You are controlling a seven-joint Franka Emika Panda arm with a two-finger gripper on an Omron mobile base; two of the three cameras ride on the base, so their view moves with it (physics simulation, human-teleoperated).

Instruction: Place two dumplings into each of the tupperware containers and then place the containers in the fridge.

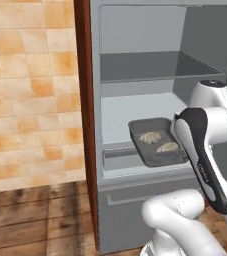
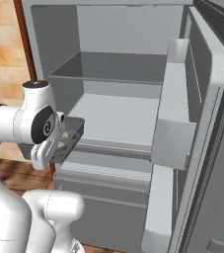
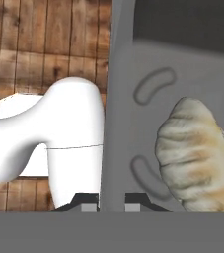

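So the tall light-grey fridge (image 1: 135, 105) is standing open, with a dark grey shallow rectangular tupperware tray (image 1: 155, 142) held by the rim in the robot's gripper in front of the fridge's lower flat shelf. Two pale, ridged beige dumplings (image 1: 149, 137) lie inside that tray, one closer to the fridge's back wall and the other (image 1: 167, 147) nearer the front. The white robot arm with the black joint cover (image 1: 202, 155) rises in front of the fridge's right side and hides the tray's right edge.

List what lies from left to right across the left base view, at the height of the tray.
Tiled wall → brown cabinet edge → fridge wall → dark grey container → first dumpling → second dumpling → robot arm.
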